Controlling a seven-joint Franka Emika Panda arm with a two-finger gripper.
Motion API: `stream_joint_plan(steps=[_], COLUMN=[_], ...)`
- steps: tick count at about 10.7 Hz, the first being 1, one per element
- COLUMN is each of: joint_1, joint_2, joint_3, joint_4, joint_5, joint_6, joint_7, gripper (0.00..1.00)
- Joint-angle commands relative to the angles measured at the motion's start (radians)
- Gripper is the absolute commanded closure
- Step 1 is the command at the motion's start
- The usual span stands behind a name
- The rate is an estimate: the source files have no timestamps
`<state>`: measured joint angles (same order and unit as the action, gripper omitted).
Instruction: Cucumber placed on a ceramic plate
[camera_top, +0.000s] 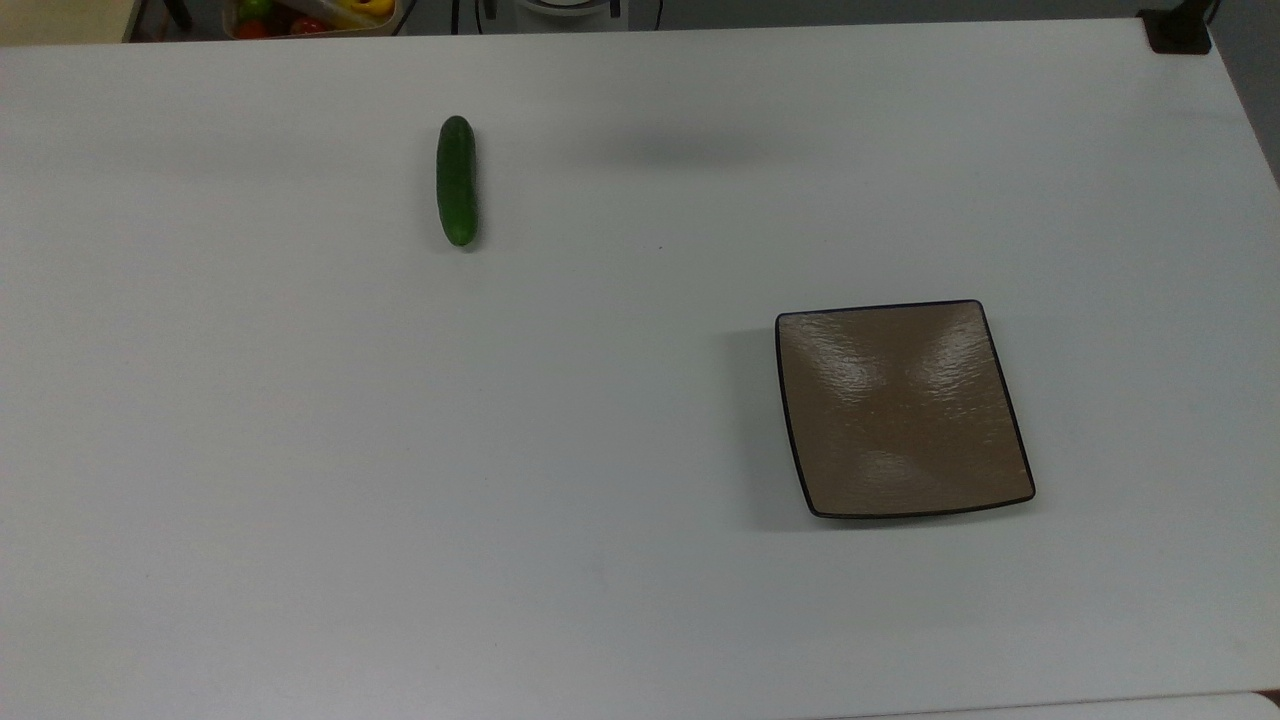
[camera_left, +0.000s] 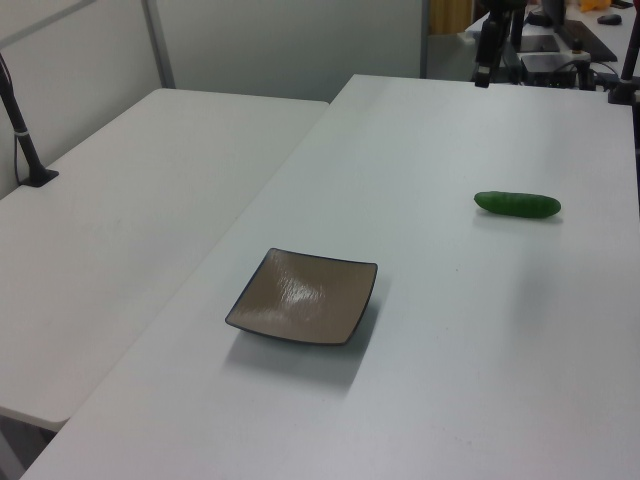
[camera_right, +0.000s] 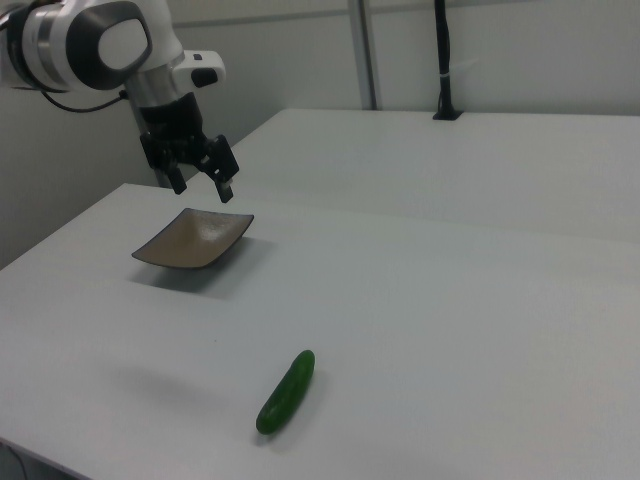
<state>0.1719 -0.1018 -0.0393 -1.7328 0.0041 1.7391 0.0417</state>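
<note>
We see a white table (camera_top: 300, 450) against grey walls, cucumber (camera_top: 457, 180) well apart from the ceramic plate (camera_top: 900, 410); the right view adds the gripper (camera_right: 203, 187), fingers spread wide, empty.

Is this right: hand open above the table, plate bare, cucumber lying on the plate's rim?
One thing is off: the cucumber is not on the rim. The top view shows it lying on the white table, well apart from the ceramic plate. The rest holds: the plate is bare, and the right view shows the hand open in the air.
</note>
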Motion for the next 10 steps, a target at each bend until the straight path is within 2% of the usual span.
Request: stream_joint_plan(steps=[1, 8, 10], joint_1=[-0.005, -0.005, -0.005], joint_2=[-0.002, -0.003, -0.009], joint_3=[-0.002, -0.002, -0.002], joint_4=[-0.016, -0.019, -0.051], joint_5=[0.022, 0.022, 0.022], joint_6=[0.016, 0.017, 0.017], joint_7=[-0.034, -0.031, -0.037], gripper=[0.00, 0.00, 0.00])
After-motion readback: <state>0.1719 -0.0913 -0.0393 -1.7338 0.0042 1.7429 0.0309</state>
